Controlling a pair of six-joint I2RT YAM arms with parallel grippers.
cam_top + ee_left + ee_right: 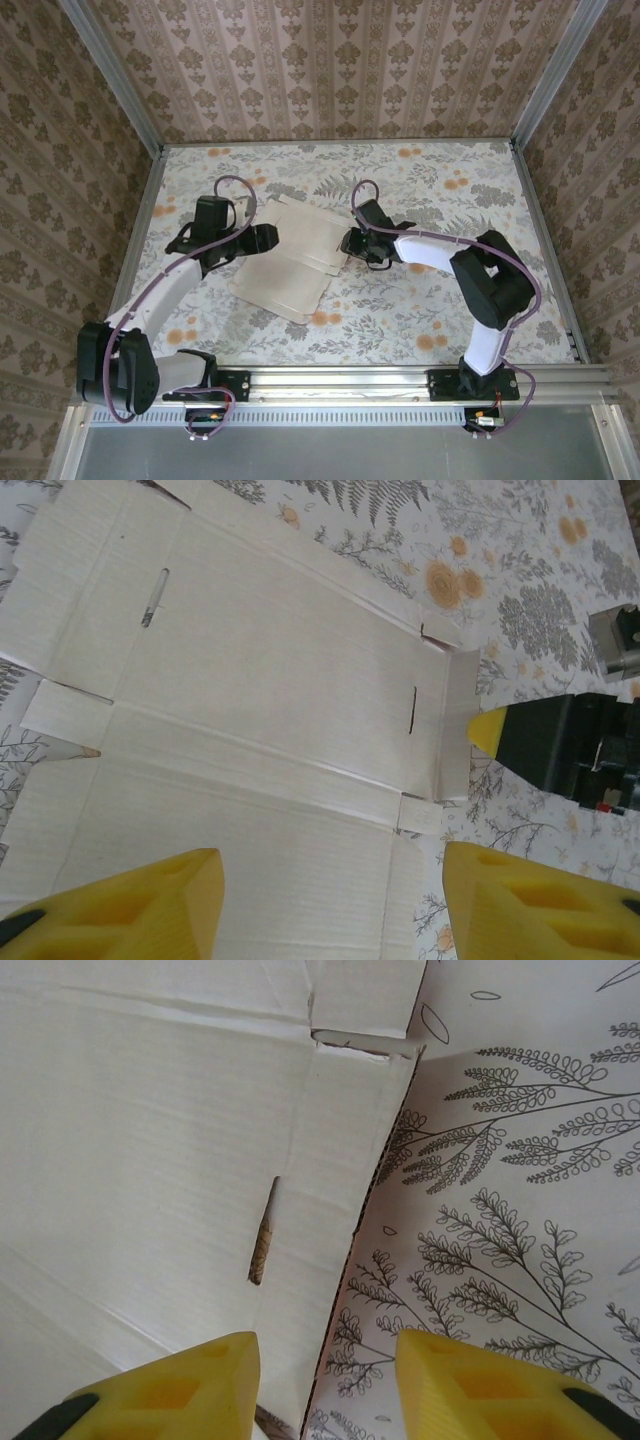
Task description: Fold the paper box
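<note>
The paper box [285,272] lies unfolded and flat in the middle of the table, pale inside up, flaps spread. My left gripper [266,238] is at its left side. In the left wrist view that gripper [330,905] is open above a panel of the box [270,670], near its lower right corner. My right gripper [352,243] is at the box's right end. In the right wrist view its open jaws [325,1385] straddle the narrow end flap's edge [345,1230], one finger over cardboard [150,1140], the other over the tablecloth. Neither gripper holds anything.
A floral cloth covers the table [430,300]. Wallpapered walls close in the left, back and right sides. An aluminium rail [340,380] runs along the near edge with both arm bases on it. The right gripper's yellow fingertip [487,730] shows beside the box's end flap.
</note>
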